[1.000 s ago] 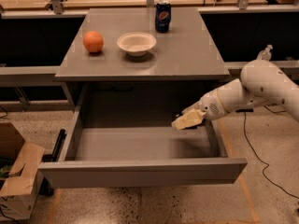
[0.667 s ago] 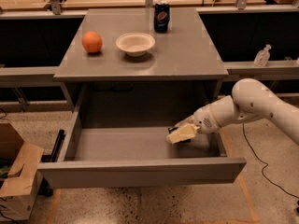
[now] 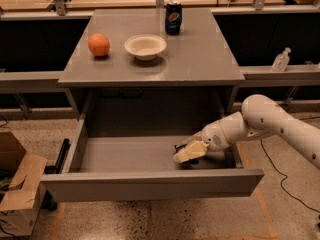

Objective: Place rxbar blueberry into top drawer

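The top drawer point(image 3: 150, 183) of the grey cabinet stands pulled fully open. My gripper point(image 3: 189, 153) is low inside it, at the right front of the drawer floor, with the white arm reaching in over the right wall. A small dark piece point(image 3: 178, 147), which looks like the rxbar blueberry, shows at the gripper's upper left edge. Most of it is hidden by the gripper, and I cannot tell whether it is held or lying on the drawer floor.
On the cabinet top point(image 3: 200, 59) stand an orange point(image 3: 99, 44), a white bowl point(image 3: 145, 46) and a blue Pepsi can point(image 3: 173, 17). A cardboard box point(image 3: 17, 191) sits on the floor at the left. A clear bottle point(image 3: 281, 60) stands on the right ledge.
My gripper has moved down and to the left, from above the drawer's right side to low inside the drawer near its floor.
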